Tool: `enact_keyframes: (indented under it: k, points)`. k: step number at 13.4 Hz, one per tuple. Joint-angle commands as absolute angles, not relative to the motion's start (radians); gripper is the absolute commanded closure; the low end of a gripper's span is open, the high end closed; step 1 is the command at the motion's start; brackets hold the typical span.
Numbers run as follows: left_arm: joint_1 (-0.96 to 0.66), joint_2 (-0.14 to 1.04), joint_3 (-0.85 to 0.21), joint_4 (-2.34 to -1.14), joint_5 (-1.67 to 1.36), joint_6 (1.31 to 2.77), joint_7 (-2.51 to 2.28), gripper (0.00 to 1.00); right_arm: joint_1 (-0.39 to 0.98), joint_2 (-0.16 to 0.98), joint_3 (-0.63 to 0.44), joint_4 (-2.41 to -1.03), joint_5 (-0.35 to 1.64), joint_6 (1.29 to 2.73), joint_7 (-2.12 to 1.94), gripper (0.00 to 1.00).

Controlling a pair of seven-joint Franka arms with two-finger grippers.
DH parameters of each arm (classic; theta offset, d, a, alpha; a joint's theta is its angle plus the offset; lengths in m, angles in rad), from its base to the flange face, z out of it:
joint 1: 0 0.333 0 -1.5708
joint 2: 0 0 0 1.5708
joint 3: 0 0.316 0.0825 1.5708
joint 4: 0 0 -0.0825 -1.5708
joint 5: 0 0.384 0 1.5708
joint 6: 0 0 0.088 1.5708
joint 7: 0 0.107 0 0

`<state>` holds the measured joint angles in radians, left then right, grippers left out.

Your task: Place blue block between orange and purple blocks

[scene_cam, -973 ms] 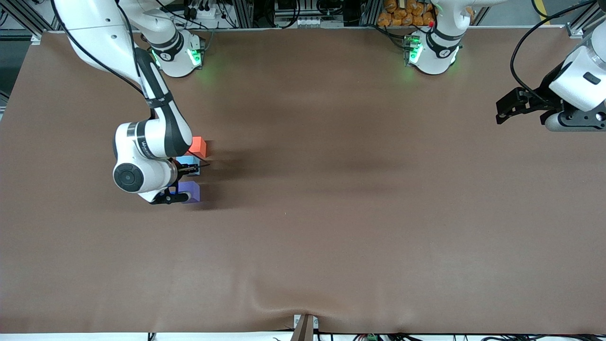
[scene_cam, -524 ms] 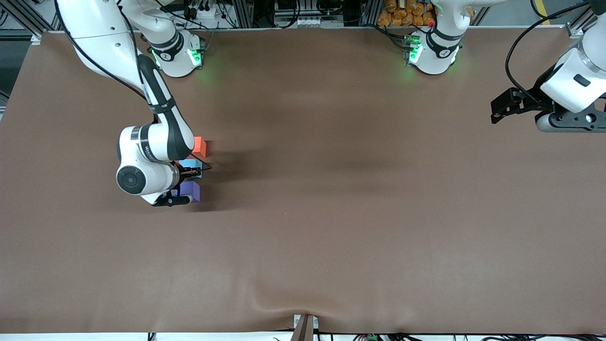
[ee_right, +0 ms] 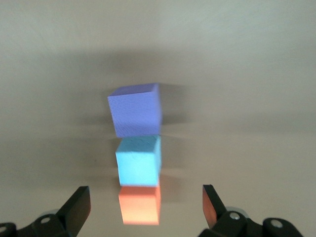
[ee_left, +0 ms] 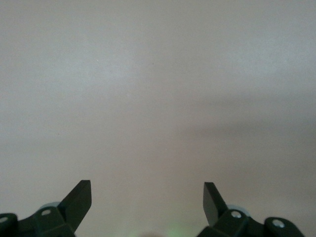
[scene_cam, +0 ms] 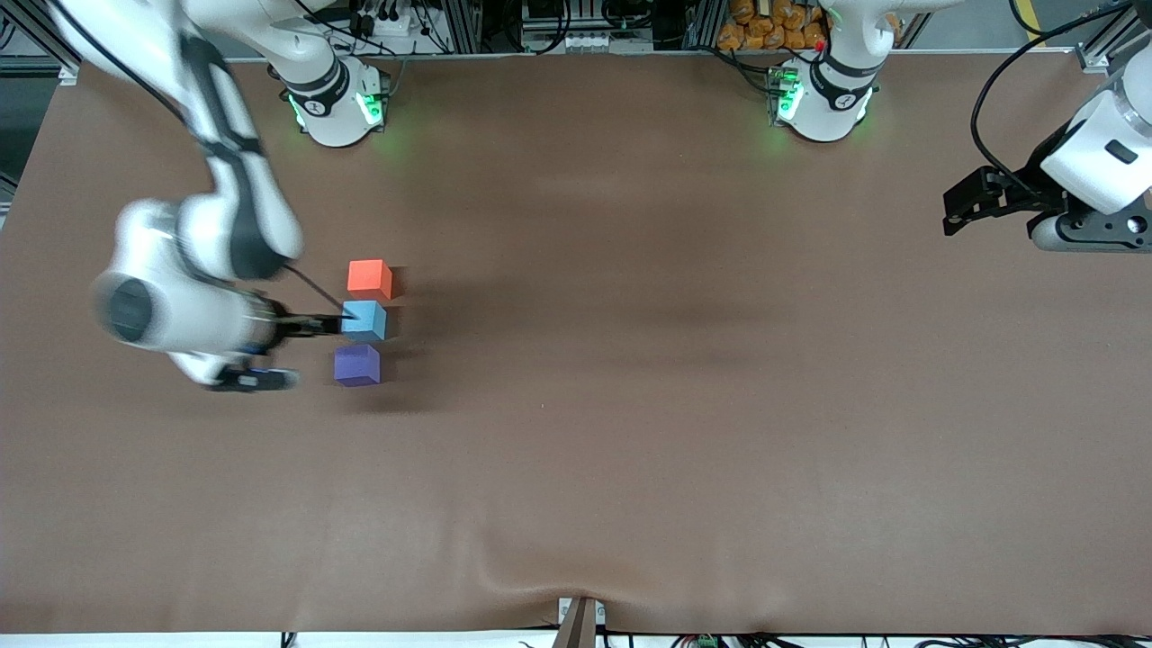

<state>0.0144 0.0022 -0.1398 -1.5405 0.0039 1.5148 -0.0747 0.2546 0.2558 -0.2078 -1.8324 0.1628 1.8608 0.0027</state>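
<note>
- Tabletop (scene_cam: 630, 405) is covered in a smooth brown matte sheet, flat apart from a small wrinkle at the edge nearest the front camera.
- I see three small matte cubes with crisp edges, all the same size, in a short row toward the right arm's end of the tabletop.
- Blue block (scene_cam: 364, 320) is light sky-blue and sits flat on the sheet, in the middle of the row.
- Orange block (scene_cam: 370, 278) is farther from the front camera than the blue one, with a narrow gap between them.
- Purple block (scene_cam: 357, 365) is nearer to the front camera, also with a narrow gap.
- In the right wrist view the three line up, purple (ee_right: 136, 109), blue (ee_right: 138, 160), orange (ee_right: 140, 204), faces roughly parallel.
- Right pincer (scene_cam: 310, 326) is well above the tabletop, blurred; its black fingers (ee_right: 76, 206) stand apart and hold nothing.
- Left pincer (scene_cam: 965, 205) waits over the left arm's end of the tabletop, fingers (ee_left: 79, 197) apart, empty, only bare sheet under it.
- Lots of open sheet from the row toward the left arm and toward the front camera.
</note>
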Motion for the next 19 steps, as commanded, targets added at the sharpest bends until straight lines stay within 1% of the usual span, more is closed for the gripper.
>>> enact_keyframes:
  k: [1,2,3,4,6,7,10,16,19]
  points:
    - [0.041,-0.002,-0.144,-1.537,-0.002,1.516,-0.054,0.0,0.141,0.059,-0.192,-1.842,0.102,1.78,-0.014,0.0]
    - [0.041,0.0,-0.144,-1.537,-0.002,1.517,-0.054,0.0,0.117,0.013,-0.187,-1.829,0.065,1.754,-0.014,0.0]
    - [0.041,0.006,-0.144,-1.537,-0.002,1.52,-0.054,0.0,0.086,-0.009,-0.184,-1.788,0.036,1.702,-0.015,0.0]
    - [0.041,0.006,-0.144,-1.537,-0.002,1.52,-0.054,0.0,0.052,-0.008,-0.176,-1.717,0.032,1.636,-0.021,0.0]
    - [0.041,0.006,-0.144,-1.537,-0.002,1.52,-0.054,0.0,-0.026,0.002,-0.115,-1.568,0.029,1.49,-0.034,0.0]
    - [0.041,0.006,-0.144,-1.537,-0.002,1.52,-0.054,0.0,-0.055,0.002,-0.079,-1.539,0.025,1.465,-0.034,0.0]
    - [0.043,0.003,-0.146,-1.542,-0.003,1.52,-0.054,0.0,-0.078,-0.015,-0.015,-1.534,-0.032,1.451,-0.04,0.0]
    - [0.043,0.002,-0.146,-1.542,-0.003,1.517,-0.052,0.0,-0.08,-0.018,-0.02,-1.572,-0.023,1.503,-0.083,0.0]
    - [0.043,0.002,-0.146,-1.539,-0.005,1.517,-0.054,0.0,-0.078,-0.017,-0.021,-1.574,-0.021,1.499,-0.091,0.0]
